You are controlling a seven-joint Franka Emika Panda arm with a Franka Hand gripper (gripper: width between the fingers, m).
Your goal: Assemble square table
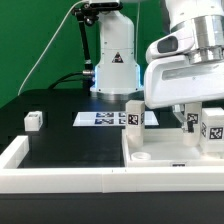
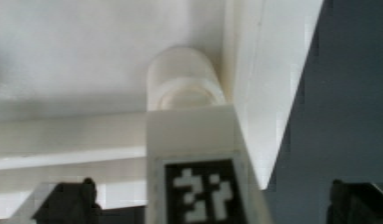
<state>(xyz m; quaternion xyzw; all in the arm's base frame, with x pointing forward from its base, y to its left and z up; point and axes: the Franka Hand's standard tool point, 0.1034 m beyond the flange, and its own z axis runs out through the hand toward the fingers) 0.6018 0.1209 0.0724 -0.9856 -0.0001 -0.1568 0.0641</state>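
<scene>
The white square table top lies at the exterior view's right, rim up. One white tagged leg stands at its far left corner. A second tagged leg stands at its right side, and my gripper is down around it. In the wrist view this leg stands upright in a corner of the top, between my two dark fingertips. There is a gap on each side of it, so the gripper is open. Another loose leg lies far to the left on the black table.
The marker board lies flat behind the table top, in front of the robot base. A long white border wall runs along the front and left of the work area.
</scene>
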